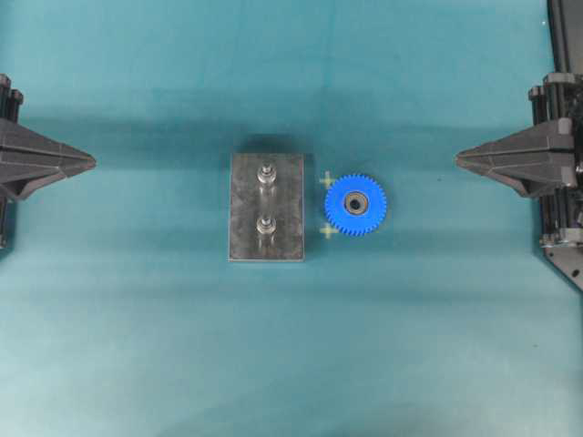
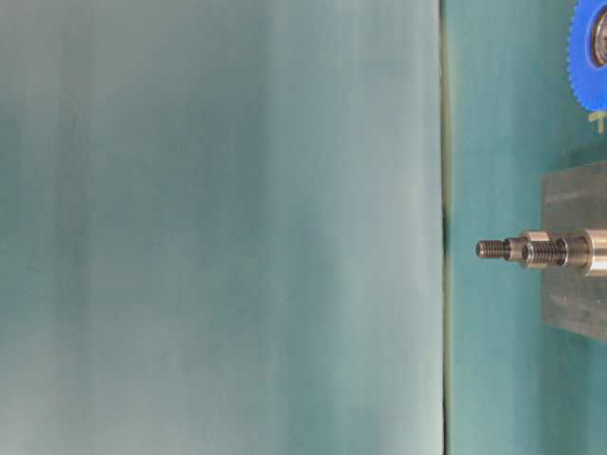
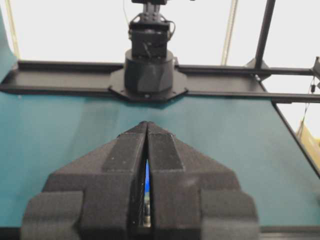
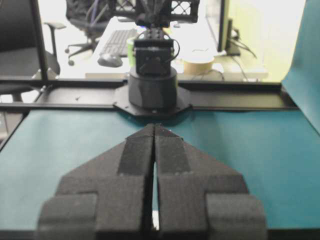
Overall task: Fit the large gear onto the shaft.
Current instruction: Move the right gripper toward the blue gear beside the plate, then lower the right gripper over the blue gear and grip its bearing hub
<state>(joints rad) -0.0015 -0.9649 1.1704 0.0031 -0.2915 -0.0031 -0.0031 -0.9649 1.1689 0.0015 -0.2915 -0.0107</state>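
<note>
Overhead, I see the bright blue toothed large gear [image 1: 355,204] lying flat on the teal worktop [image 1: 291,364], just right of the dark grey plate [image 1: 244,209] with its two silver pegs [image 1: 266,173]. Both grippers sit well apart from it. Table-level: shaft [image 2: 531,251] bare. Left wrist: fingers [image 3: 125,160] pressed together, empty. Right wrist: fingers [image 4: 135,160] likewise. I'd open the right gripper [image 1: 458,160], grasp the gear's rim squarely and keep it level.
</note>
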